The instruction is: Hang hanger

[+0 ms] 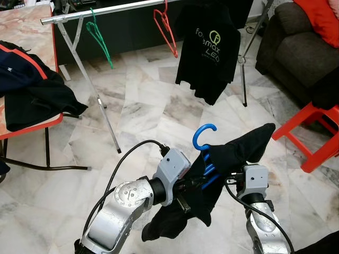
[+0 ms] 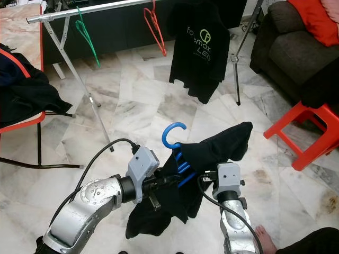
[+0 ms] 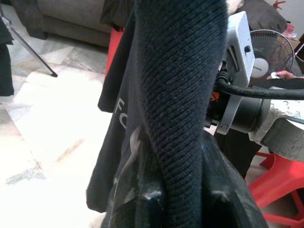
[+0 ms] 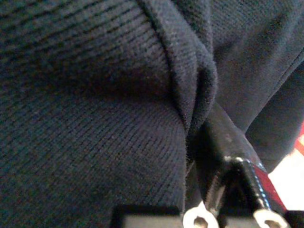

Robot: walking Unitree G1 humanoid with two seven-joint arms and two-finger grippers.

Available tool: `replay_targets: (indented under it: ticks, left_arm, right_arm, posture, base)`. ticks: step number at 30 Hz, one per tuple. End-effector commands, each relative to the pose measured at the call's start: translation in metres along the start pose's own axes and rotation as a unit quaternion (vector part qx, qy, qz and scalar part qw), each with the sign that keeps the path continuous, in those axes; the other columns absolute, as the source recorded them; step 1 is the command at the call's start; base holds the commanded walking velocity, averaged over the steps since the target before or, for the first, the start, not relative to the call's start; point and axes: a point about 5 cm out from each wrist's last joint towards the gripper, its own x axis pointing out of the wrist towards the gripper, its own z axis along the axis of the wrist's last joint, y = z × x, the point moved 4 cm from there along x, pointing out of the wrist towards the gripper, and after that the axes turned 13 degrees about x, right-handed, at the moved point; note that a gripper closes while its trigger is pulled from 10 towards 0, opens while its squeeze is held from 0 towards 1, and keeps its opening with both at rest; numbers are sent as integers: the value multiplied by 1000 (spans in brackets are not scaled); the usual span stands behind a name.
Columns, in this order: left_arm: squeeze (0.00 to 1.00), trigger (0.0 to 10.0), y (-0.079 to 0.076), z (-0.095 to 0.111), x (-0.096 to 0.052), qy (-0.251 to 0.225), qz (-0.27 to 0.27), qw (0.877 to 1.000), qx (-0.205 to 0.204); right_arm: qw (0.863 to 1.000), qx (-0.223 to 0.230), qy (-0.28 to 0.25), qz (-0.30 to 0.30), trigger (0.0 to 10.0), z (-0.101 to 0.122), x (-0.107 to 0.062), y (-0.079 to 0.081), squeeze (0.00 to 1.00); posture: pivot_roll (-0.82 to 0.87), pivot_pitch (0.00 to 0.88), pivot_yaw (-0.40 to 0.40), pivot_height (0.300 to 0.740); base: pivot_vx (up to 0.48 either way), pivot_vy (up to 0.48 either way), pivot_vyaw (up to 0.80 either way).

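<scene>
Left eye view: both arms reach in front of the robot over a marble floor (image 1: 148, 116). Between them hangs a blue hanger (image 1: 204, 138) with a dark shirt (image 1: 233, 153) draped on it; its hook points up, free of the rail. The left gripper (image 1: 197, 181) grips the shirt and hanger from the left, and the right gripper (image 1: 233, 179) meets the cloth from the right. Farther off, a rail (image 1: 106, 10) carries a green hanger (image 1: 99, 36), a red hanger (image 1: 165, 27) and a black T-shirt (image 1: 207, 47). A table (image 1: 26, 37) with dark clothes (image 1: 32, 95) stands on the left, a sofa (image 1: 302, 47) and red stool (image 1: 312, 129) on the right.

Right eye view: the same scene; a bare foot (image 2: 265, 239) shows at the lower right.

Left wrist view: the fingers (image 3: 147, 202) are closed tight around a thick fold of the dark shirt, which rises between them. The right wrist housing (image 3: 235, 71) sits just behind the cloth.

Right wrist view: dark knit fabric presses right against the camera. One finger (image 4: 228, 137) lies along a fold; whether this gripper is clamped cannot be told.
</scene>
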Motion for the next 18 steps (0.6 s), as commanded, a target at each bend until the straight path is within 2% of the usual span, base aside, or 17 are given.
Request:
replay_targets:
  ticks: [1,6,9,10,14,15,16,17,18]
  left_arm:
    - [0,10000,-2,13,-3,-22,-9,1000,7]
    - [0,10000,5,5,-9,-4,8,1000,10]
    - [0,10000,14,-5,-16,18,28,999,14]
    - [0,10000,24,-21,-25,55,45,997,34]
    - [0,10000,38,-50,-45,126,60,988,71]
    - [0,10000,44,-63,-55,154,65,983,76]
    - [0,10000,44,-63,-55,154,65,983,76]
    - [0,10000,47,-70,-62,169,71,980,77]
    - [0,10000,54,-82,-75,195,79,975,78]
  right_arm:
    - [1000,8,5,-6,0,-5,-3,-2,0]
    - [1000,7,5,-8,0,-5,-3,-3,0]
    - [1000,6,4,-7,0,-4,-3,-4,0]
    - [1000,4,1,-7,0,-2,-2,-4,0]
    - [1000,2,-4,-8,0,2,-1,-6,0]
    - [1000,1,-3,-8,0,2,0,-7,0]
    - [1000,1,-3,-8,0,2,0,-7,0]
    - [1000,0,-2,-8,0,2,0,-8,0]
    - [1000,-1,1,-11,0,1,-1,-10,0]
  posture:
    - [19,223,-43,740]
    - [19,234,-41,740]
    - [20,238,-39,740]
    - [18,241,-39,740]
    - [16,244,-39,740]
    - [19,242,-40,740]
    - [19,242,-40,740]
    - [19,244,-40,740]
    - [18,244,-42,740]
  base:
    - [0,0,0]
    - [0,0,0]
    - [0,0,0]
    - [0,0,0]
    - [0,0,0]
    - [0,0,0]
    - [0,0,0]
    - [0,0,0]
    - [0,0,0]
